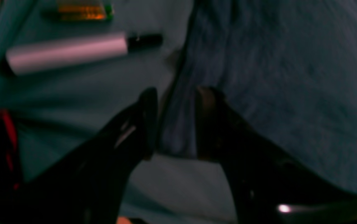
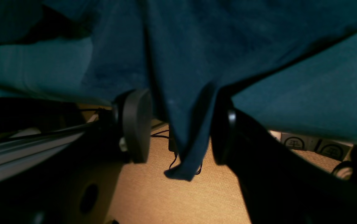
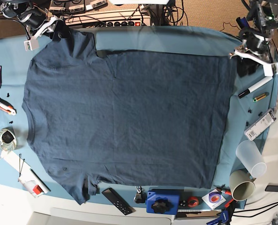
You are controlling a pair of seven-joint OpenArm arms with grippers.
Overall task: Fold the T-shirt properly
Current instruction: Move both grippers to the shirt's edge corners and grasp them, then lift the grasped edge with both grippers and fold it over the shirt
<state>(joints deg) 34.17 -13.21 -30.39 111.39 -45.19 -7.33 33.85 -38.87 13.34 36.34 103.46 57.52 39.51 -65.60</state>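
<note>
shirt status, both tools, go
Left tool in the air by the shirt's corner, jaws apart. Right tool open, a fold of cloth hanging between the jaws. Shirt flat on the table cloth. Marker beside left tool, off the shirt.

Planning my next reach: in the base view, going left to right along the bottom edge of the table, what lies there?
Black remote → blue box with a black knob → red tape roll → beige cup standing upright.

left wrist view blurred: T-shirt [image 1: 274, 93] edge behind left gripper [image 1: 175, 124] fingers, unclear if pinched; orange item [image 1: 83, 11] cut off at top.
</note>
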